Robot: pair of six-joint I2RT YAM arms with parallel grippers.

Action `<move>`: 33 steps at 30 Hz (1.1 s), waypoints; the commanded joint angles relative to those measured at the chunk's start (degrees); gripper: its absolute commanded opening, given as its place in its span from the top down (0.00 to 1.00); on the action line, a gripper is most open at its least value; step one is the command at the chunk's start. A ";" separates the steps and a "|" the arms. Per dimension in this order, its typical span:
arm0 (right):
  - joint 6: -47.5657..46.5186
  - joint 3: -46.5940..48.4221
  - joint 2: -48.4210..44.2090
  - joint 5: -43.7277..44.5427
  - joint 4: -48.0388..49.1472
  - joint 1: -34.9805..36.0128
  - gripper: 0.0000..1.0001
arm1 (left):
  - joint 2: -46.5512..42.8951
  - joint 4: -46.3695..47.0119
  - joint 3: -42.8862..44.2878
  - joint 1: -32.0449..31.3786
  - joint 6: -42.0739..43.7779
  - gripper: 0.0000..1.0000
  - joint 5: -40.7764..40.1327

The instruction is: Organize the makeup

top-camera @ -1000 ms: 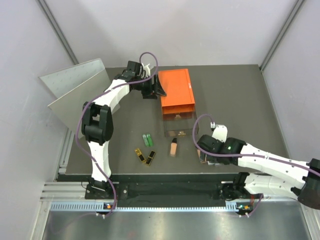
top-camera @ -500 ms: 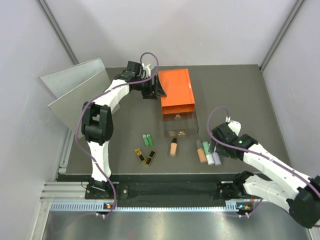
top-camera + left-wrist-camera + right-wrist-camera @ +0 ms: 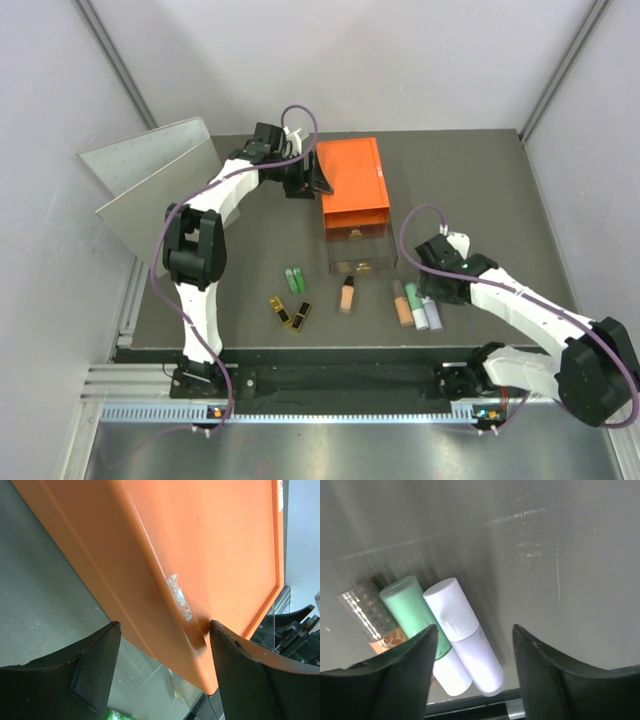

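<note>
Sticks [image 3: 415,303] side-by-side; tubes [image 3: 292,279], cases [image 3: 302,316], bottle [image 3: 346,296] apart, prob. flat.

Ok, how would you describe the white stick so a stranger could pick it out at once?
Find the big orange box mid-table, then look nearer the arms, right of its clear drawer, where three sticks lie side by side. The white stick is the rightmost, beside the green stick. It alone is pale all over, with no green or orange.

One of the right fingers [image 3: 380,680] hides part of the orange stick [image 3: 367,610].
</note>
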 commanded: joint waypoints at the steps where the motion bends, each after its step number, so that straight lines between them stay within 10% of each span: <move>1: -2.40 1.60 2.41 0.41 3.14 -1.69 0.41 | 1.10 -6.02 -2.00 -0.03 4.16 0.25 -4.99; 11: -2.93 -0.78 8.38 -2.32 7.89 -2.13 0.43 | 1.72 -6.99 -1.91 -0.03 4.95 0.24 -5.17; 24: -3.28 -1.57 13.14 -5.40 12.81 -2.13 1.00 | 1.90 -7.43 -1.83 -0.03 5.22 0.24 -5.69; 33: -4.25 4.48 2.07 -1.45 4.56 -2.21 1.00 | 1.98 -7.08 -1.83 -0.03 4.87 0.23 -5.61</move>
